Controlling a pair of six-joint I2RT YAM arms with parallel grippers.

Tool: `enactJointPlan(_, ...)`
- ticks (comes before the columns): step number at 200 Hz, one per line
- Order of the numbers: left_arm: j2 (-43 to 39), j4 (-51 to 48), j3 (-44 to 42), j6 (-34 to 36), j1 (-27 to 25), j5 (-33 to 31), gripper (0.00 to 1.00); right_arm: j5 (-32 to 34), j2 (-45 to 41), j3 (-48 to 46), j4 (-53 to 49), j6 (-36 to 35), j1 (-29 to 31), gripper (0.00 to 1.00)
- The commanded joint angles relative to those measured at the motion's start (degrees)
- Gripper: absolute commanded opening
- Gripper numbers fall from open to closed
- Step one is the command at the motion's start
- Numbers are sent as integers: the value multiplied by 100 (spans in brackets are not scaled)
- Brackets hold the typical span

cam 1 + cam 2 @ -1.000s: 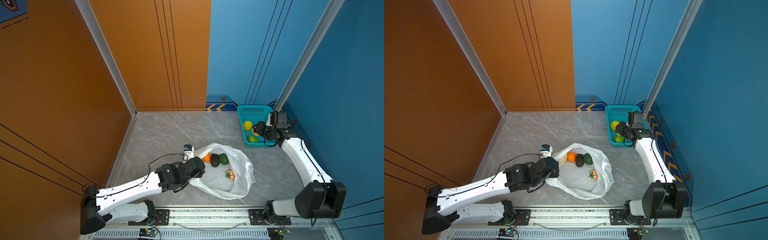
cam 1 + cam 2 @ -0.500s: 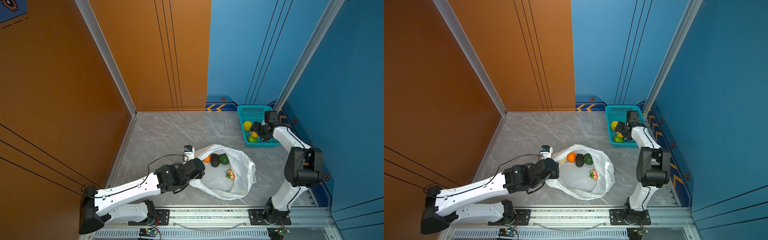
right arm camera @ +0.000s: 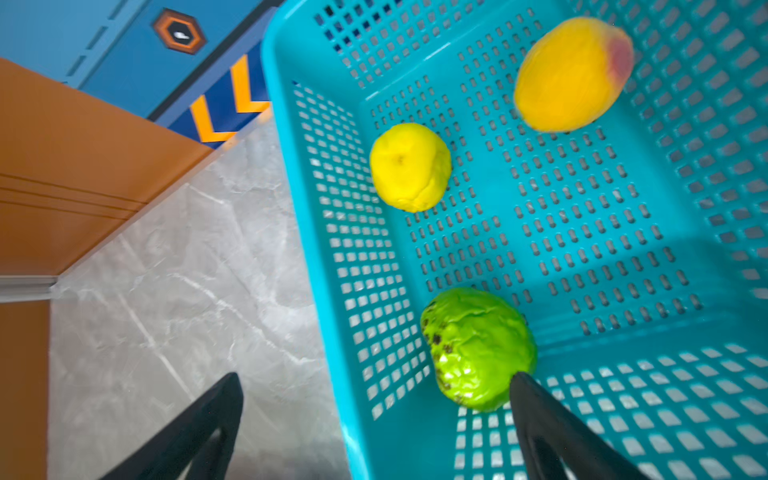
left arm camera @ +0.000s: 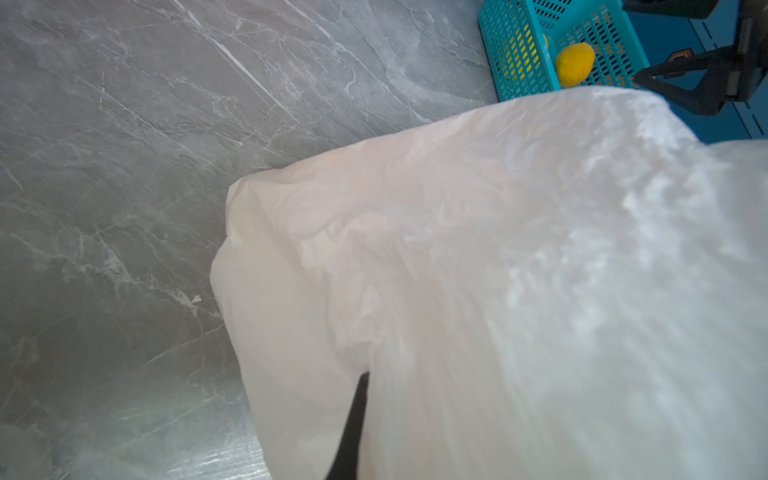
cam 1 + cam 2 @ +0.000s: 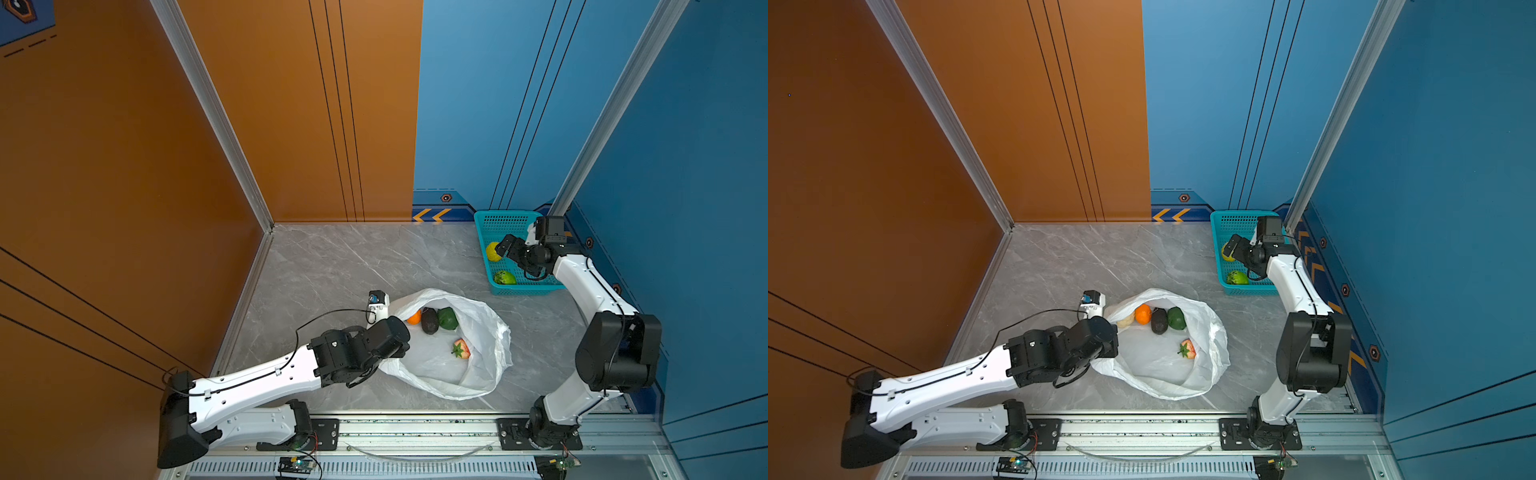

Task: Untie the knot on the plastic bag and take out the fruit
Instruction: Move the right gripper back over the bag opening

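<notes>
Right end effector [image 3: 374, 376] has opened; only wrist view shows mango [image 3: 573, 75].

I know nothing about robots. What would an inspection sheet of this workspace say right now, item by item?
Surface: grey marbled tabletop.
Job's things: plastic bag lies open-mouthed, holding an orange, black avocado, dark green fruit and strawberry. The teal basket holds a yellow bumpy fruit, bright green fruit and blurred yellow-orange fruit.
Clutter: nothing seen.
Grippers: left gripper shut on the bag's edge; right gripper open, empty, above the basket.
Cables: black cable loops from the left arm to its wrist camera.
Surroundings: orange wall, blue wall, metal rail in front.
</notes>
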Motion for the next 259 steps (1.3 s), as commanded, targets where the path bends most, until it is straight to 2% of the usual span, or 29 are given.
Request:
enactJointPlan(1,-75,-37,-23,26,-59,-101,0,-318,-669,214,-720,-73,269,100)
enactJointPlan(37,-49,-41,16,52,-61,-93,0,-17,-1631,793,-1994,-360,1195,100)
enactJointPlan(86,-50,33,21,101,-44,-85,0,863,-2125,1464,-3246,-2,3213,96)
enactJointPlan(121,-31,48,26,105,-32,-83,0,1449,-2075,1376,-3556,436,4615,94)
enactJointPlan(162,-66,46,-5,97,-27,-84,0,2071,-2048,932,-3561,1034,5865,92)
enactJointPlan(190,-66,57,-15,96,-24,-71,0,2401,-2030,279,-3429,1280,6364,92)
enactJointPlan(259,-82,58,-23,88,-8,-59,0,2572,-2196,-1604,-2504,1573,6741,91)
